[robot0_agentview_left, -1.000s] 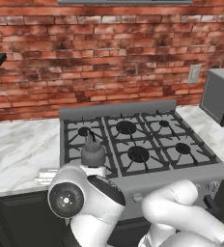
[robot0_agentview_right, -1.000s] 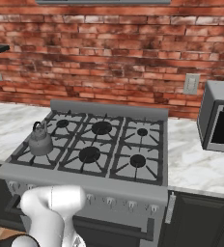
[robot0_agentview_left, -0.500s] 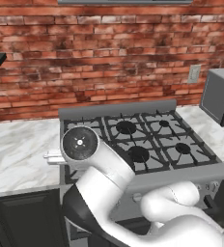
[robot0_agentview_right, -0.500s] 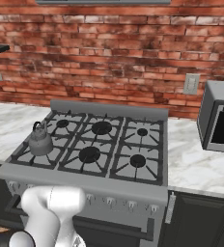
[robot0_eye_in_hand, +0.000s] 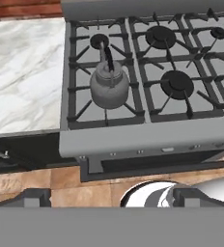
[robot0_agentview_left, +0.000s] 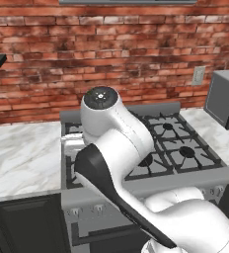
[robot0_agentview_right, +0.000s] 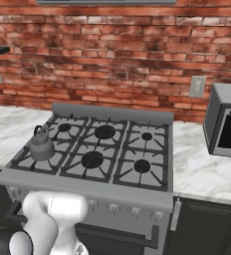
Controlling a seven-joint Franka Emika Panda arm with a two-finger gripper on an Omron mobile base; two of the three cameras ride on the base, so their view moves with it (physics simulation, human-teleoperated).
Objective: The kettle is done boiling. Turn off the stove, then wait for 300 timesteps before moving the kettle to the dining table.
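Your kettle [robot0_agentview_right: 41,145] sits on the front-left burner of the stove [robot0_agentview_right: 152,195], near the left edge, because the heat has yet to be cut. Your gripper [robot0_eye_in_hand: 111,198], fingers spread and grasping nothing, hangs well back from the front edge, looking down on the knobs [robot0_eye_in_hand: 168,150] you likely need to reach first.
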